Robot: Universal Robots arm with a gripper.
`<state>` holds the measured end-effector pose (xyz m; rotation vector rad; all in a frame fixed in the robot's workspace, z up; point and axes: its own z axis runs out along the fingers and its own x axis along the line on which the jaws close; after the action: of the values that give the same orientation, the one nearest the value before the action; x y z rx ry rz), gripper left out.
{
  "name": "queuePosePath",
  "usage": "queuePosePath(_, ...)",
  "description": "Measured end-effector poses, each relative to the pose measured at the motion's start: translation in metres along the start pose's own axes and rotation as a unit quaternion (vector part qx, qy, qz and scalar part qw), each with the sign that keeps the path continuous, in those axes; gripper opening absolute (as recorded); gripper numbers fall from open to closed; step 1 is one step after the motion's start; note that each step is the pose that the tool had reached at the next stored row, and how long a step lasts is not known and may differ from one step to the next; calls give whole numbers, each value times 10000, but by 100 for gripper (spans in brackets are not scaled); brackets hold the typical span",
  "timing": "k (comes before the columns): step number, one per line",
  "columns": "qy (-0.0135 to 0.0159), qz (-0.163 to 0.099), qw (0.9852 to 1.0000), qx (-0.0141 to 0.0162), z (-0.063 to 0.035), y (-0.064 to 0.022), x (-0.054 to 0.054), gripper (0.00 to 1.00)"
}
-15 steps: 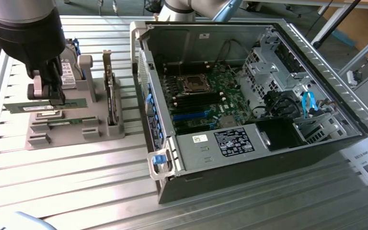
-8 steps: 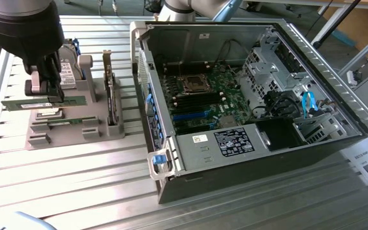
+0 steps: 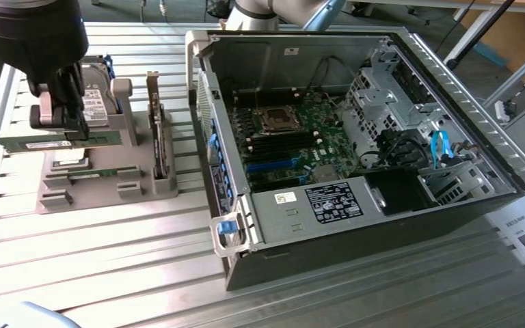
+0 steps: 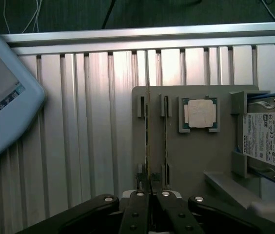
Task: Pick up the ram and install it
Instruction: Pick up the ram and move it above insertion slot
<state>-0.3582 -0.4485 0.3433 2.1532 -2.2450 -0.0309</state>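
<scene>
Pick-up looks done: the claw (image 3: 60, 130) is clenched on the ram (image 3: 25, 143), a thin green stick held level just above the grey holder (image 3: 98, 184); on the exterior view's right of the holder stands the open computer case (image 3: 244, 58); installing would call for squaring the stick's edge to a memory slot (image 3: 276, 145) there.

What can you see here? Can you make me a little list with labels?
holding: gripper shut on the ram
ram's look: thin green stick
ram's place: over the gray holder
also on holder: hard drive, CPU chip, second green stick
computer case: open, on the exterior view's right
</scene>
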Motion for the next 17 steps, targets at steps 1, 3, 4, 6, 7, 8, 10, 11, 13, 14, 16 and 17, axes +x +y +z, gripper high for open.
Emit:
queuePosePath(1, 0, 0, 10000, 0, -16, 0, 0, 12)
queuePosePath(3, 0, 0, 10000, 0, -48, 2, 0, 12)
queuePosePath(4, 0, 0, 10000, 0, -65, 2, 0, 12)
queuePosePath(6, 0, 0, 10000, 0, -100, 3, 1, 12)
queuePosePath(7, 0, 0, 10000, 0, -118, 4, 1, 12)
queuePosePath(8, 0, 0, 10000, 0, -137, 5, 1, 12)
queuePosePath(10, 1, 0, 10000, -1, -176, 7, 1, 12)
queuePosePath(11, 0, 0, 10000, 0, -198, 7, 2, 12)
queuePosePath(13, 0, 0, 10000, 0, -235, 9, 2, 12)
queuePosePath(14, 0, 0, 10000, -1, -252, 9, 2, 12)
queuePosePath(16, 0, 0, 10000, 0, -289, 10, 2, 12)
queuePosePath(17, 0, 0, 10000, 0, -305, 11, 2, 12)
